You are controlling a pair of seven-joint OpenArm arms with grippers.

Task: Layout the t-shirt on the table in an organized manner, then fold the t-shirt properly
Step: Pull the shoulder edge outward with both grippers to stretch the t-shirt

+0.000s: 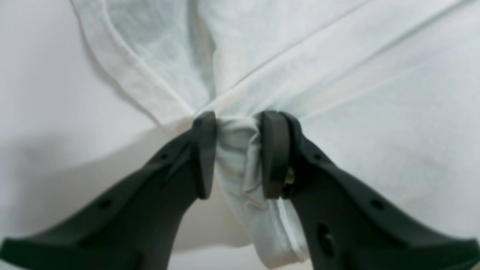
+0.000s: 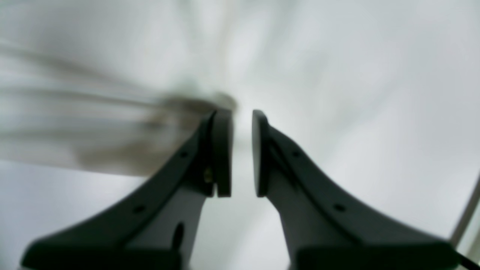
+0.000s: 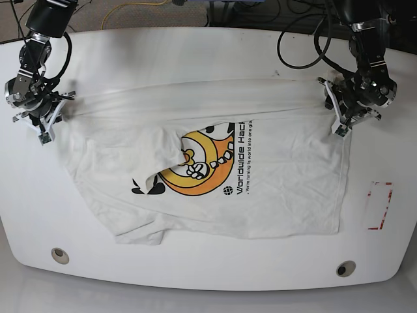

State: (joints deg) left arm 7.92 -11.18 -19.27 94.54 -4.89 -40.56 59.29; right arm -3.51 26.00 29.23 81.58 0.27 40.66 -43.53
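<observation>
t-shirt (image 3: 260, 176) lies print-up on the worktop (image 3: 195, 52), far edge stretched between both arms. left gripper (image 1: 238, 153) clenched on bunched cloth; right gripper (image 2: 242, 152) nearly closed, apparently pinching the blurred hem. likely best: pull evenly apart, low, flatten the wrinkled sleeve.

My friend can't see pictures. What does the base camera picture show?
A white t-shirt with a round orange-yellow cartoon lies stretched across a glossy white table. The right gripper at the picture's left edge and the left gripper at its right each pinch a far corner. One sleeve is folded over the cartoon.
</observation>
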